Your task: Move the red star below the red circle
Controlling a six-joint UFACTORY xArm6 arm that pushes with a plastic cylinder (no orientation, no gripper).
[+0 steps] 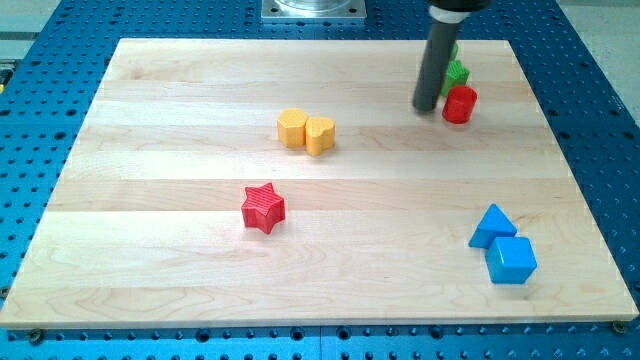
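My tip (427,108) is a bare rod, no fingers, touching nothing, just left of glossy red circle (460,104). Ridged red star (264,208) well down-left. Pale wooden board (150,250), blue perforated table (30,180).

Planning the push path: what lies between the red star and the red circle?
Nothing: in the camera view, only bare board separates the red star and the red circle.

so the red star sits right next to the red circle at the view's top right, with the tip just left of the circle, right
Not quite. The camera view shows the red star alone, left of centre on the board, far from the red circle. The rest holds: the red circle is at the view's top right, and my tip is just left of it.
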